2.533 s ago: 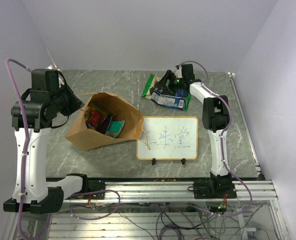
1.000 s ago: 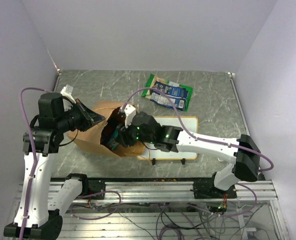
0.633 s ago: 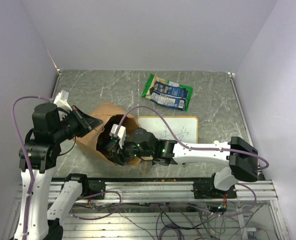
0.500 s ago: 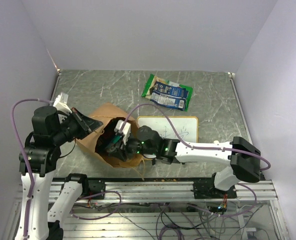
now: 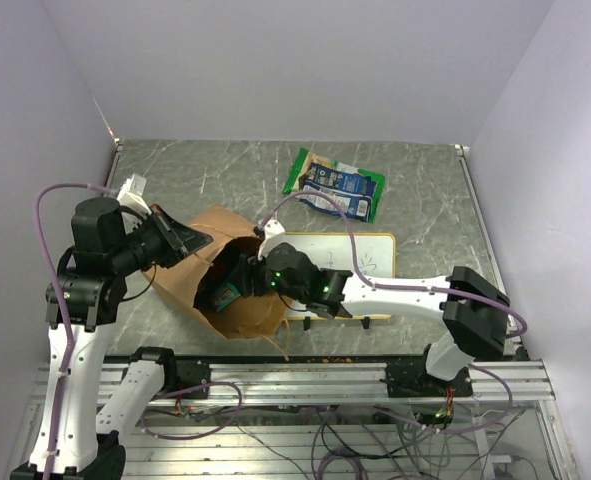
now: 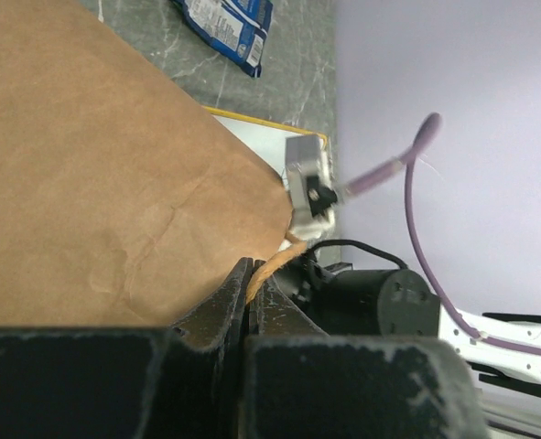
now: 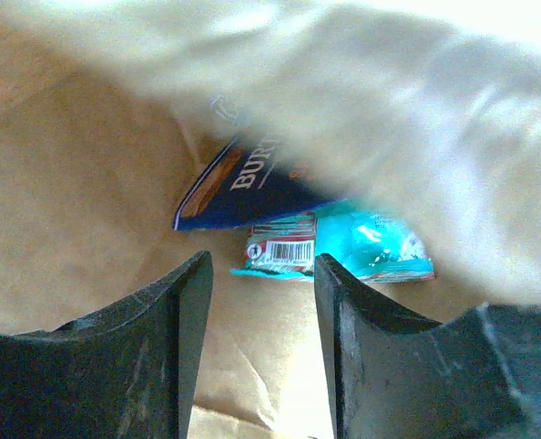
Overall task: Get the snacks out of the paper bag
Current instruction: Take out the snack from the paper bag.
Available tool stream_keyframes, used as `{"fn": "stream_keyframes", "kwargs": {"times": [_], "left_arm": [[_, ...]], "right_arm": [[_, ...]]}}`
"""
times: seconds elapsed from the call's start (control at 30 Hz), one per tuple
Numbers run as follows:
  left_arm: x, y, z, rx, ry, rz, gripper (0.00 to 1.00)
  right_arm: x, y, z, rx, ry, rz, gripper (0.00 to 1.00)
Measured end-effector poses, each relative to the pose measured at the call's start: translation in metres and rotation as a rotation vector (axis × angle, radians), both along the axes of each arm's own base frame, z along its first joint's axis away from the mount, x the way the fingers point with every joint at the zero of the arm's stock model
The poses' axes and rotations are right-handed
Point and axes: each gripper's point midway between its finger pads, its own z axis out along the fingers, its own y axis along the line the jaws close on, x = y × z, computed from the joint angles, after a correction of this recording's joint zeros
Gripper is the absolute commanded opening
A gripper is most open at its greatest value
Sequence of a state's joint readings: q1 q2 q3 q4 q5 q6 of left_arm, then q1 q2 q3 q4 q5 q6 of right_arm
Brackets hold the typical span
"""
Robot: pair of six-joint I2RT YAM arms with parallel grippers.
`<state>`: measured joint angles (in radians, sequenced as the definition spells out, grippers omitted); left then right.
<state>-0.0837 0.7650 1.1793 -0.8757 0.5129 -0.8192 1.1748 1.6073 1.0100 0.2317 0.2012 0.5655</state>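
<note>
Deep inside the paper bag (image 5: 240, 315), the right tool (image 7: 261, 274) looks at two snacks: a dark blue packet (image 7: 243, 187) and a teal packet (image 7: 362, 247), lying side by side against the brown paper wall. This arm has come a long way in a very short time. It has left the back of the worktop (image 5: 445, 230), where the green and blue packets (image 5: 335, 190) lie already out of the bag, swung over the whiteboard (image 5: 360, 262), and poked its nose into the bag's mouth. Its two fingers stand apart, less wide than before, with nothing between them yet. The left tool (image 6: 250, 274) is still clenched tight on the bag's string handle (image 6: 272, 263). It has pulled the bag nearer to the front edge and turned it, so the mouth faces the other arm. So the bag is held up and open, and I think a new grab is about to start. The teal packet looks closest. The right tool needs to go a little deeper and then squeeze. The paper is floppy, so it could get pinched too.
</note>
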Motion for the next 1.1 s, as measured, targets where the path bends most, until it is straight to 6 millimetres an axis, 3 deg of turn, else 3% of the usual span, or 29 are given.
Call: {"fn": "stream_keyframes", "kwargs": {"times": [0.27,0.43,0.77,1.1], "left_arm": [[0.002,-0.008,0.004,-0.013,-0.034,-0.059,0.07],[0.0,-0.011,0.004,-0.017,-0.036,-0.089,0.07],[0.004,-0.016,-0.001,-0.018,-0.019,-0.136,0.07],[0.009,-0.017,0.002,0.003,-0.033,-0.157,0.07]], "right_arm": [[0.015,0.001,-0.021,0.12,0.209,-0.274,0.5],[0.025,0.017,-0.037,0.168,0.303,-0.397,0.5],[0.041,0.029,-0.041,0.242,0.347,-0.595,0.49],[0.039,0.031,-0.059,0.208,0.317,-0.675,0.55]]}}
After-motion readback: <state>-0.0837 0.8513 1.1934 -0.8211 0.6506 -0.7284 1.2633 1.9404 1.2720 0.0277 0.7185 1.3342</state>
